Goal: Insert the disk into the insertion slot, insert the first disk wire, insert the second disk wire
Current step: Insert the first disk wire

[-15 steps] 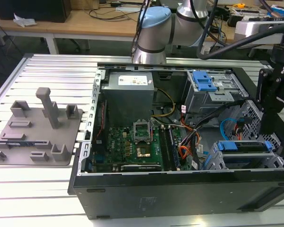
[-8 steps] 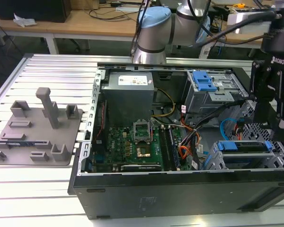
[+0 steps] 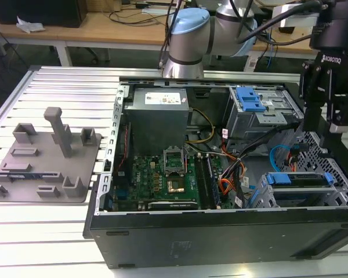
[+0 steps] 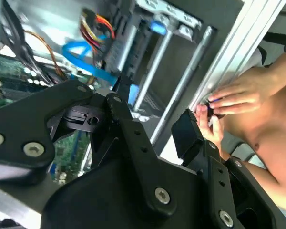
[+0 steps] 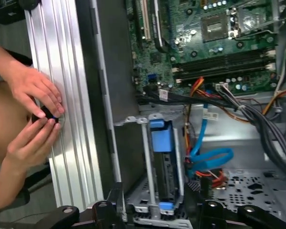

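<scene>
Open PC case [image 3: 220, 237] lies on its side on the slotted table [image 3: 58, 87], so the bays face up for the arm. Gripper [image 3: 325, 130] hangs at upper right of the exterior view, above the case – fingers apart, holding nothing. Disk [image 3: 298, 178] sits in the insertion slot [image 3: 267, 200] at lower right. In the first wrist view a blue wire [image 5: 214, 153] loops just beside it — probably unplugged, its end is hidden.

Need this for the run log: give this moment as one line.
end effector: open, empty, over case | disk: in insertion slot | blue cable: beside slot, connection unclear | person's hands: on table rail
</scene>
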You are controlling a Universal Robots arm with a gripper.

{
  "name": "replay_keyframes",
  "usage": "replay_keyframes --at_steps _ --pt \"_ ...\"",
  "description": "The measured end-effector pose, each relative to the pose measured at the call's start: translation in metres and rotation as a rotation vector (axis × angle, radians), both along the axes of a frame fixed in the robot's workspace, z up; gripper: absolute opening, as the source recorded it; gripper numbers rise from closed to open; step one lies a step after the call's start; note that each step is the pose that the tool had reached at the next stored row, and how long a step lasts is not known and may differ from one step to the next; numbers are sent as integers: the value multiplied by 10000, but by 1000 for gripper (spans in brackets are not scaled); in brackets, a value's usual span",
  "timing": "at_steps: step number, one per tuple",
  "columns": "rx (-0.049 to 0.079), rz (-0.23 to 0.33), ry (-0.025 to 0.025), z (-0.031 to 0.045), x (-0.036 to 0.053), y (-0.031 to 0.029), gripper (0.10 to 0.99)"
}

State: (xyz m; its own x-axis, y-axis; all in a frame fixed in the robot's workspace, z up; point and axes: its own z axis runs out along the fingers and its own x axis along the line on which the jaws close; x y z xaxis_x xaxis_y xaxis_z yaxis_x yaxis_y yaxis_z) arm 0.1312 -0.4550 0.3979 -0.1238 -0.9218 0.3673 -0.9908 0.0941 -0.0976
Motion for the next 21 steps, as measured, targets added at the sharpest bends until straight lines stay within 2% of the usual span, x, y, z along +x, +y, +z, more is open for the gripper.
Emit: replay_keyframes --at_steps 3,8,13,15,16,17,21 --pt "-16 4 -4 -68 161 85 624" --pt "-16 -79 -2 -195 160 143 624" --pt "-16 -440 -1 -290 143 153 624" --pt "-15 -467 -8 -334 141 218 624" --pt "-16 -455 -21 -345 140 243 624" --pt "-20 -386 -59 -365 139 279 624" --pt "-27 -214 -179 -397 136 297 624"
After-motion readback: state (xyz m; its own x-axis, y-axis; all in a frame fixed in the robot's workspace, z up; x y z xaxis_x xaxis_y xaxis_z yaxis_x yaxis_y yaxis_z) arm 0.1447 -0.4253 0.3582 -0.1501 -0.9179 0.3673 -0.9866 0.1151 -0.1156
